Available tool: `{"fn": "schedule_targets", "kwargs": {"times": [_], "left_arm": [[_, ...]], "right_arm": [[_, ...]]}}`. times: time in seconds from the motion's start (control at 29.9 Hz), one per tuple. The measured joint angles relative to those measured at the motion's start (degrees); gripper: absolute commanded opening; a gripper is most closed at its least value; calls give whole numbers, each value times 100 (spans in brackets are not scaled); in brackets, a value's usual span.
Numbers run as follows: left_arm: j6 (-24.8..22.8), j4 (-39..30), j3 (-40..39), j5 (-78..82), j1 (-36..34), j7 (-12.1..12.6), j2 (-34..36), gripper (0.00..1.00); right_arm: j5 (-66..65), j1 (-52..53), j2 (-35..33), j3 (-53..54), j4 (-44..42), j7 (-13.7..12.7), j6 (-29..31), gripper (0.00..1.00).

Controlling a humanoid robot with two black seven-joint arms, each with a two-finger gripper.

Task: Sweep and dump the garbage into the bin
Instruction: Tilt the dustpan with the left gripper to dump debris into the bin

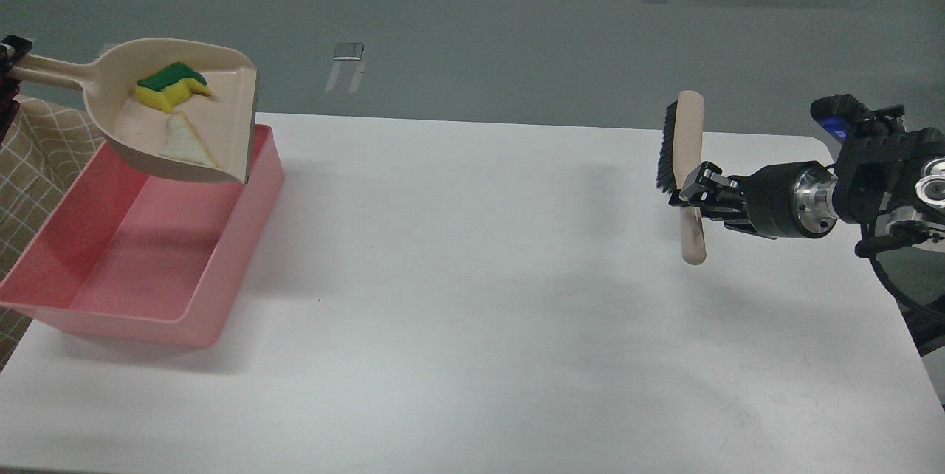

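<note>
So the dustpan is hanging over the far end of the pink bin, handle running off the left edge where my left gripper barely shows, so I can't tell how its fingers sit, though the pan is clearly up in the air and something's got that handle. It looks kept fairly level with the open lip only a bit lower on the near right side, which I'd guess is why the 2 bits of garbage haven't slid out. The yellow and green sponge sits toward the far part of the pan, and the white wedge lies just near of it, close to the lip. Both are above the bin's far end, not in it, so the dump isn't done and I'd say tipping comes next. Way over on the right, well apart from all that, my right gripper is clamped on the brush handle, holding it upright above the table with bristles facing left, parked out of the way I reckon.
</note>
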Motion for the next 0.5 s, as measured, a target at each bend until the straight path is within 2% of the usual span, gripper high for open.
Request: {"fn": "schedule_targets", "kwargs": {"times": [0.5], "left_arm": [[-23, 107, -35, 816, 1, 0, 613, 0]], "right_arm": [[-9, 5, 72, 8, -87, 0, 2, 0]]}}
